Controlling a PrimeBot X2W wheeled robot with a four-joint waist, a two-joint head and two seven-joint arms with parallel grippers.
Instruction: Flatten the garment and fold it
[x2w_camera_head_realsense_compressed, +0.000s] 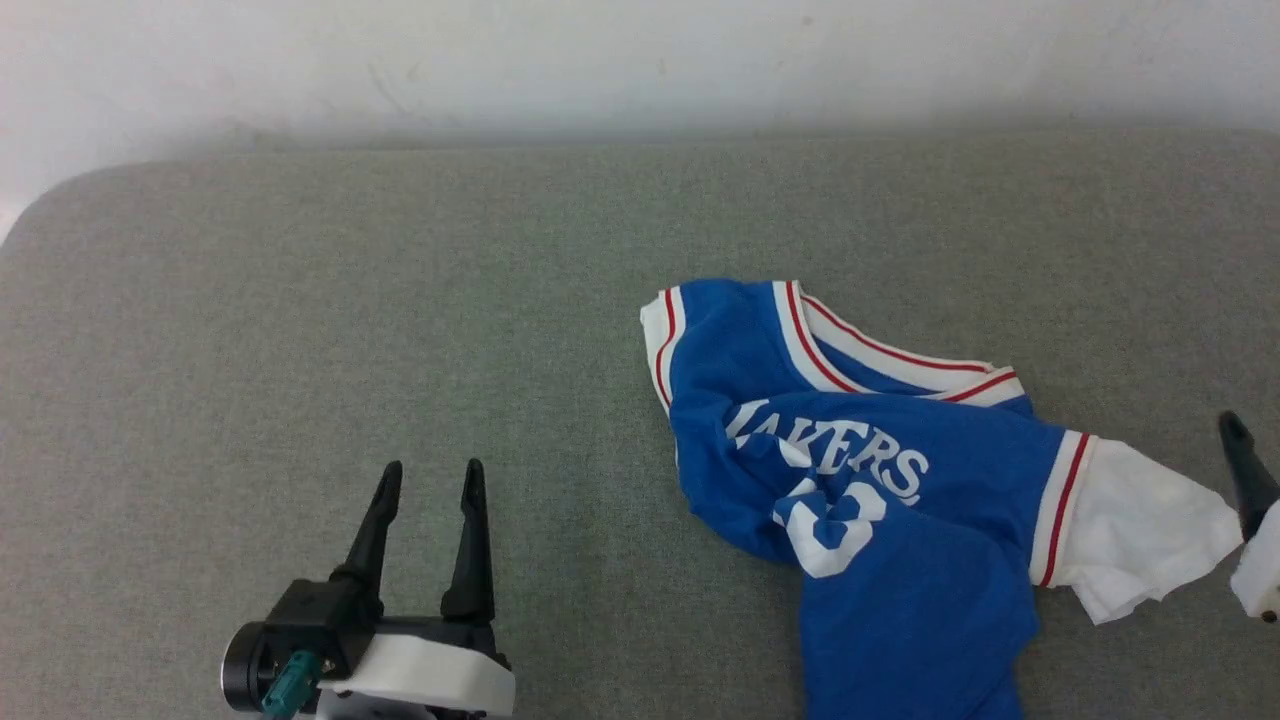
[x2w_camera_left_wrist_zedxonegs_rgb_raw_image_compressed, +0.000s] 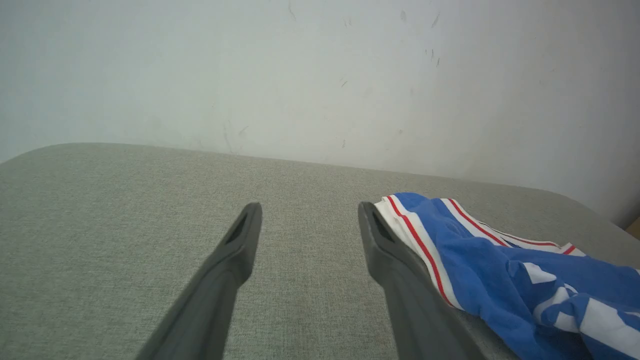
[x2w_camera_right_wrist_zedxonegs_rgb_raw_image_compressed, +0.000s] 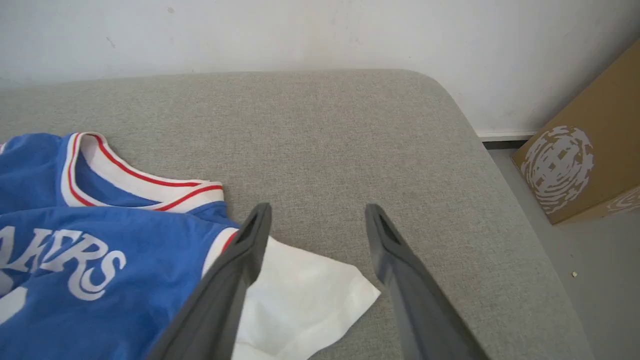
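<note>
The garment (x2w_camera_head_realsense_compressed: 880, 470), a royal-blue jersey with red-and-white trim and white lettering, lies crumpled on the right half of the grey padded surface (x2w_camera_head_realsense_compressed: 300, 300). Its white sleeve (x2w_camera_right_wrist_zedxonegs_rgb_raw_image_compressed: 310, 295) is spread out to the right. My right gripper (x2w_camera_right_wrist_zedxonegs_rgb_raw_image_compressed: 318, 207) stands open over that sleeve's edge, with nothing pinched between the fingers. One of its dark fingers (x2w_camera_head_realsense_compressed: 1245, 470) shows at the right border of the head view. My left gripper (x2w_camera_head_realsense_compressed: 433, 466) is open and empty, well to the left of the garment. In the left wrist view the left gripper (x2w_camera_left_wrist_zedxonegs_rgb_raw_image_compressed: 309, 206) has the garment's red-and-white sleeve opening just beyond its right finger.
A white wall runs behind the padded surface. The surface's rounded right corner (x2w_camera_right_wrist_zedxonegs_rgb_raw_image_compressed: 450, 100) drops to a grey floor where a brown cardboard box (x2w_camera_right_wrist_zedxonegs_rgb_raw_image_compressed: 585, 165) stands. Bare grey fabric stretches across the left and far parts of the surface.
</note>
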